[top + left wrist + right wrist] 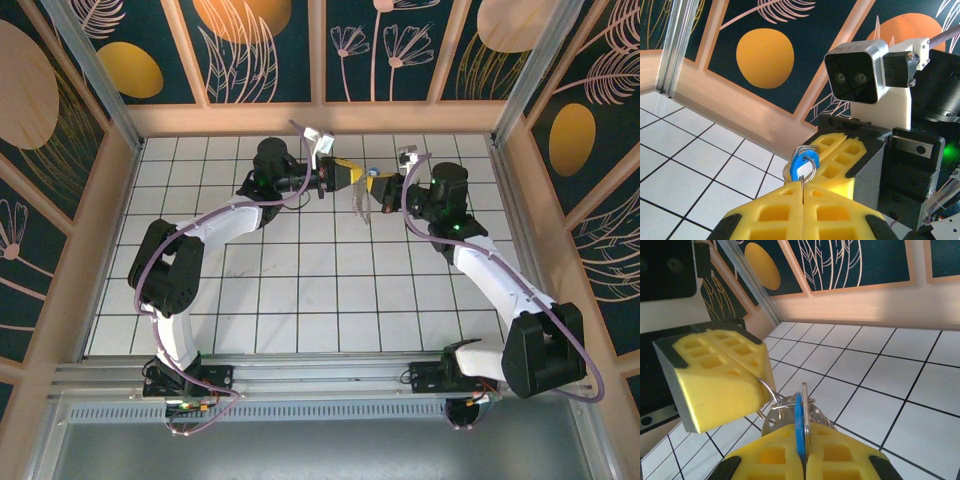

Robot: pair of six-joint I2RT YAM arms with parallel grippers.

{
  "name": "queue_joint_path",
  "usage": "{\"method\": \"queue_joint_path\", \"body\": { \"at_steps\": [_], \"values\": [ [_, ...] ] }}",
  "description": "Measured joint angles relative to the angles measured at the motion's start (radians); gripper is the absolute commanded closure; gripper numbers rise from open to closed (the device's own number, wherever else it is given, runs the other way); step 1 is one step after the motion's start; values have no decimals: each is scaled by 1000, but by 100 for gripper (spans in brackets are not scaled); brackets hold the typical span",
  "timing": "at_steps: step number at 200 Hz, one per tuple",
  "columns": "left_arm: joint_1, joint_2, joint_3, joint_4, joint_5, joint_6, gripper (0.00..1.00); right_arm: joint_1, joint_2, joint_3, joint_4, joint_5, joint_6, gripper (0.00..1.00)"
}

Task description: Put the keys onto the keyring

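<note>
Both grippers meet above the far middle of the tiled floor. In the right wrist view my right gripper (803, 434) is shut on the key (800, 417), edge-on with its blue head between the yellow pads. My left gripper (803, 186) is shut on the thin wire of the keyring's metal ring (810, 172). In the left wrist view the ring runs through the hole of the key's blue head (799, 163). From above, the left gripper (347, 176) and right gripper (378, 186) nearly touch, and the keyring's silver-grey metal piece (360, 203) hangs below them.
The white tiled floor (300, 290) spreads below the arms. Patterned walls with wooden frames (320, 110) close it in at the back and sides. The right wrist's camera housing (857, 75) sits close in front of the left gripper.
</note>
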Motion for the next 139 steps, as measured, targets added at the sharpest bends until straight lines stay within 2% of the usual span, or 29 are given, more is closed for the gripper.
{"method": "queue_joint_path", "body": {
  "at_steps": [139],
  "values": [
    [10,0,0,0,0,0,100,23,66,60,-27,8,-11,100]
  ]
}}
